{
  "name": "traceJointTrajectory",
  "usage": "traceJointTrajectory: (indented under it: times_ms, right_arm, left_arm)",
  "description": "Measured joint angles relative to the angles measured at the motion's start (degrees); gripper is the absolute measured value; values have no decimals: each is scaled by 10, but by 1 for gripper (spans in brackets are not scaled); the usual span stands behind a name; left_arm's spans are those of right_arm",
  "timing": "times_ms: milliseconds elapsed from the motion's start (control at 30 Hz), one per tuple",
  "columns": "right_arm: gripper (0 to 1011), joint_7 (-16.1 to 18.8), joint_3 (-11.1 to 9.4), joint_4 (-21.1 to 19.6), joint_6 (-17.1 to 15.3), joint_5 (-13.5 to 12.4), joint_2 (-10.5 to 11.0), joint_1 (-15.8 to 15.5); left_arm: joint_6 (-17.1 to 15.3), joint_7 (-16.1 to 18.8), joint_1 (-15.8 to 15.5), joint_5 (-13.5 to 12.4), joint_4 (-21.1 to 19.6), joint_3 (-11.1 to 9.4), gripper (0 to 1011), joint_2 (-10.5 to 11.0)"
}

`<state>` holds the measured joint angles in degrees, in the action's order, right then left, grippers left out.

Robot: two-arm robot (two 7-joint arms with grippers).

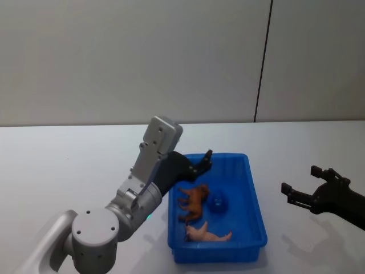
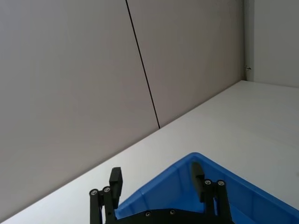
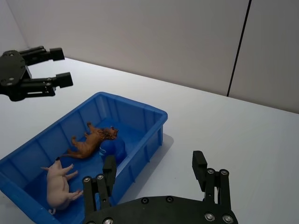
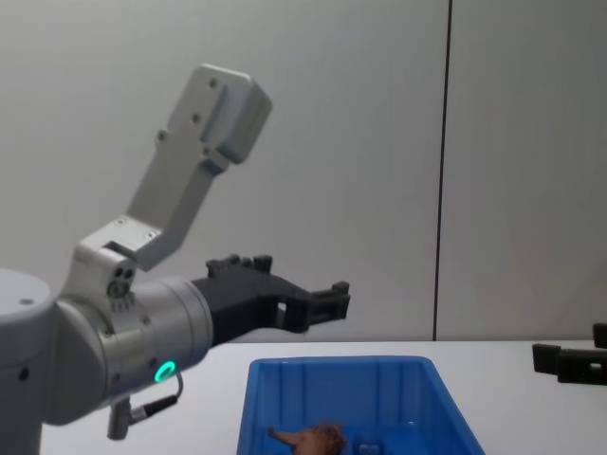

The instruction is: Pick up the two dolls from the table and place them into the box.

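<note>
Head view: both dolls lie inside the blue box [image 1: 254,197] on the white table [image 1: 68,171], the reddish-brown doll [image 1: 194,202] nearer the middle beside a small blue lump (what it is, I cannot tell) and the pink doll [image 1: 206,233] along the near wall. The left gripper [image 1: 204,161] hangs above the box's far left corner, fingers spread and holding nothing. The right gripper [image 1: 302,185] hovers over the table right of the box, likewise spread and empty.
</note>
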<state>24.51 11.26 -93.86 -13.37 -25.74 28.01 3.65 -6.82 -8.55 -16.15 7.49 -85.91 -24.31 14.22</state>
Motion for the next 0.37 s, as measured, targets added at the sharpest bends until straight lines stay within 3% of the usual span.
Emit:
traceJointTrajectory:
  times_ms: [100,367]
  right_arm:
    - [1001,0,0,0,0,0,0,0]
    - [1001,0,0,0,0,0,0,0]
  left_arm:
    - [9,4,1,0,-4,3,986,2]
    - [23,10,3,0,-10,7,1001,5]
